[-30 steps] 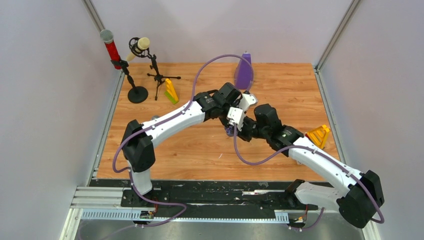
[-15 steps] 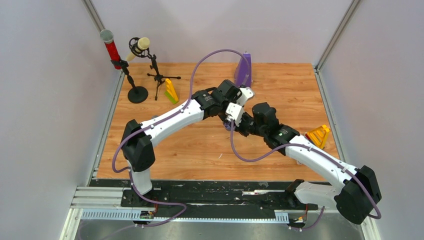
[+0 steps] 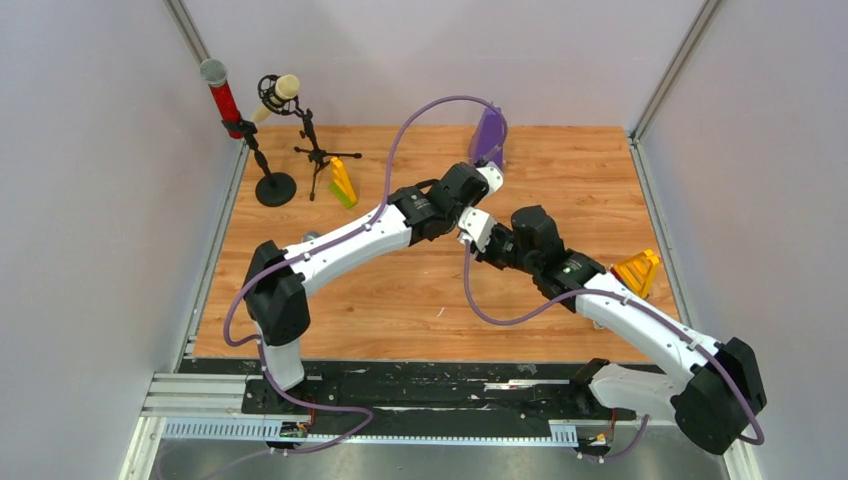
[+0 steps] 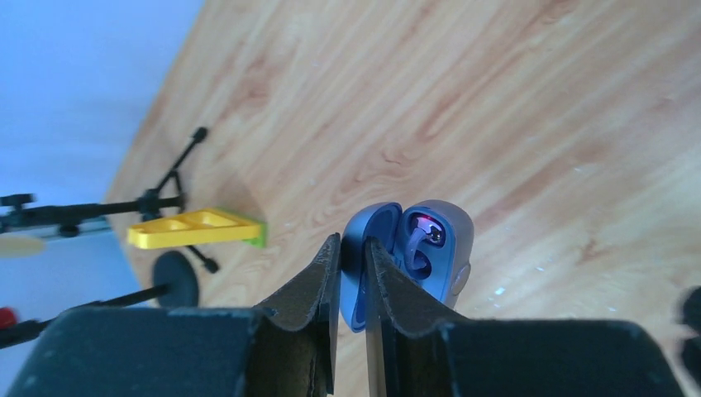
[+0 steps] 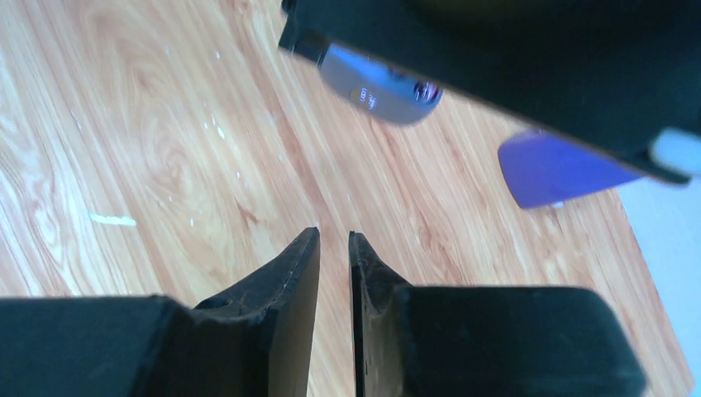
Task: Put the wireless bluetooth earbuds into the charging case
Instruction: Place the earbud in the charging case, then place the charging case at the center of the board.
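Left wrist view: charging case (image 4: 450, 248) held open off the worktop (image 4: 537, 124)
The left fingers (image 4: 318, 273) gripped its lid so the wells showed (one earbud (image 4: 420, 240) seemingly seated); the right fingers (image 5: 298, 265), nearly closed, held nothing

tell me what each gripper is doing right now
left gripper: closed on the lid of the open case
right gripper: slightly open, nothing in it

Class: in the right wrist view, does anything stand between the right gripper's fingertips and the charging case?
Nothing visible does. Between the right gripper and the charging case there is only bare table. The left gripper, pinching the open lid, hides the case's far edge in that view.
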Tool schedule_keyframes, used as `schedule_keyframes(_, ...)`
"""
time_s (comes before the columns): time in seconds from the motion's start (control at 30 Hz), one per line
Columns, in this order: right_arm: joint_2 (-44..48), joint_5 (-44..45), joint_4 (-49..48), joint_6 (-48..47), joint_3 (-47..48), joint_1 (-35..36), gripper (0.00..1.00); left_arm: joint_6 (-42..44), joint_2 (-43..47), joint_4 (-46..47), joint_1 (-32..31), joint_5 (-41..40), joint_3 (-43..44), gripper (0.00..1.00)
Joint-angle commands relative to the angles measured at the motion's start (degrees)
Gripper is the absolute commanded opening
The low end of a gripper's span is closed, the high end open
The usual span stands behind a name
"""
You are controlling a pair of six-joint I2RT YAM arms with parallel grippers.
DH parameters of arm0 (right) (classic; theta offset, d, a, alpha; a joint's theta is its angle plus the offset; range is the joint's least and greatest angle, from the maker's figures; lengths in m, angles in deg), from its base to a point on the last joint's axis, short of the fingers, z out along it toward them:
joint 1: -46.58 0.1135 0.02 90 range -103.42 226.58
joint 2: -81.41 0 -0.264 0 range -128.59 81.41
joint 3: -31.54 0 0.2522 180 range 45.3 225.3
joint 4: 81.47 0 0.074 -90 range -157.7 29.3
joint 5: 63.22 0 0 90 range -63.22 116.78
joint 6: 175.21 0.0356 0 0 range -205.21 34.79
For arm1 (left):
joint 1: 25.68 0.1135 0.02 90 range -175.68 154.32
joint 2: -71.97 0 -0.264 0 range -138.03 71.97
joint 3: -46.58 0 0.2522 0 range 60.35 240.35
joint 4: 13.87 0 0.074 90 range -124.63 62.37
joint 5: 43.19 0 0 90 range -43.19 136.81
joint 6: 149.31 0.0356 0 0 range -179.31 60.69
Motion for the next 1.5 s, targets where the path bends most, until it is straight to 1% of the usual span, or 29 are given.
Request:
schedule_keyframes(0.0,4.8,2.1,0.0,-5.0,-1.1,-0.3,0.21,8.9,-1.5,10.8,-5.9,-14.3,-4.9,0.21)
schedule_keyframes(0.03,5.7,2.1,0.9,-6.0,-1.6,-0.4,0.21,9.9,-1.5,12.3,-5.8,-16.3,-5.7,0.21)
schedule_keyframes(0.13,7.7,2.0,2.0,-7.2,-3.7,-0.6,0.21,16.1,-2.6,21.5,-6.0,-22.3,-9.5,0.2)
schedule_keyframes(0.2,8.4,-0.1,3.6,-7.8,-4.3,-0.6,0.21,19.3,-4.0,24.8,-6.4,-25.3,-9.9,0.19)
schedule_keyframes(0.27,8.1,-2.5,5.1,-8.0,-4.2,-0.6,0.21,20.2,-4.9,25.4,-6.7,-26.4,-9.4,0.19)
schedule_keyframes(0.3,7.9,-3.0,5.5,-8.4,-4.2,-0.6,0.21,20.4,-5.1,25.7,-7.0,-26.8,-9.2,0.19)
schedule_keyframes(0.37,6.9,-2.4,5.4,-9.1,-4.1,-0.5,0.21,24.1,-5.5,29.8,-7.8,-29.6,-10.5,0.19)
schedule_keyframes(0.43,5.9,-0.7,5.3,-8.7,-3.2,-0.5,0.21,31.8,-5.8,40.9,-8.3,-33.1,-13.7,0.19)
schedule_keyframes(0.47,5.9,-0.2,5.3,-8.5,-3.0,-0.5,0.21,37.2,-6.0,48.1,-8.5,-35.0,-14.5,0.19)
schedule_keyframes(0.5,6.0,-0.2,5.3,-8.5,-3.0,-0.6,0.21,39.8,-6.1,52.0,-8.8,-35.5,-15.5,0.19)
schedule_keyframes(0.53,6.5,-0.5,5.3,-8.4,-3.1,-0.5,0.21,39.8,-6.0,52.4,-8.8,-35.5,-15.7,0.18)
schedule_keyframes(0.6,7.5,-1.0,5.0,-8.2,-3.5,-0.5,0.21,36.4,-5.9,47.9,-8.9,-34.6,-14.8,0.18)
schedule_keyframes(0.63,7.8,-1.2,4.9,-8.0,-3.7,-0.5,0.21,32.3,-5.8,43.0,-8.9,-33.8,-13.7,0.18)
schedule_keyframes(0.67,8.2,-1.3,4.8,-7.8,-3.8,-0.5,0.21,30.0,-5.8,40.2,-8.7,-31.4,-12.9,0.18)
schedule_keyframes(0.7,8.4,-1.2,4.9,-7.6,-3.8,-0.6,0.21,24.6,-6.0,33.4,-8.3,-30.2,-11.1,0.17)
schedule_keyframes(0.73,8.7,-1.3,4.8,-7.4,-3.7,-0.5,0.21,22.1,-6.1,29.9,-8.1,-26.6,-9.9,0.17)
schedule_keyframes(0.77,9.1,-1.2,4.8,-7.2,-3.7,-0.6,0.21,18.0,-6.4,24.1,-7.5,-24.9,-7.7,0.16)
schedule_keyframes(0.8,9.8,-1.4,4.8,-6.9,-3.7,-0.6,0.21,16.8,-6.4,21.6,-7.2,-22.5,-7.0,0.16)
schedule_keyframes(0.9,12.0,-4.3,5.5,-6.3,-3.9,-0.6,0.21,12.2,-5.4,15.9,-6.9,-15.1,-6.1,0.16)
schedule_keyframes(0.93,12.8,-6.8,6.8,-6.5,-3.7,-0.6,0.21,10.7,-5.0,14.2,-6.4,-9.9,-5.5,0.16)
schedule_keyframes(0.97,13.5,-9.6,8.6,-7.0,-3.6,-0.6,0.21,7.6,-4.4,11.2,-6.0,-7.2,-5.2,0.16)
schedule_keyframes(1.0,14.3,-11.8,9.5,-7.3,-3.6,-0.6,0.21,6.1,-4.2,9.7,-4.9,-1.2,-4.2,0.17)
schedule_keyframes(1.03,14.9,-13.3,9.8,-7.4,-3.7,-0.6,0.21,3.9,-3.8,7.2,-4.5,3.0,-3.9,0.17)
schedule_keyframes(1.13,15.3,-15.9,11.0,-9.1,-3.3,-0.6,0.22,2.1,-3.4,5.2,-3.8,5.6,-2.7,0.16)
schedule_keyframes(1.17,14.8,-16.3,11.6,-9.8,-2.9,-0.5,0.22,1.2,-3.5,3.0,-3.4,9.6,-1.8,0.16)
schedule_keyframes(1.23,13.6,-16.9,12.7,-10.7,-1.7,-0.5,0.22,-1.2,-3.8,-0.1,-2.2,14.4,0.4,0.16)
schedule_keyframes(1.33,12.0,-18.7,14.1,-12.4,-0.2,-0.5,0.23,-1.6,-4.6,-0.7,-2.1,13.4,1.7,0.16)
schedule_keyframes(1.4,11.0,-20.2,15.3,-14.0,0.6,0.0,0.26,-1.8,-4.8,-0.4,-2.2,11.9,1.6,0.16)
schedule_keyframes(1.47,10.0,-19.6,15.6,-15.8,0.8,0.9,0.3,-2.1,-5.2,-0.7,-2.1,10.9,1.6,0.16)
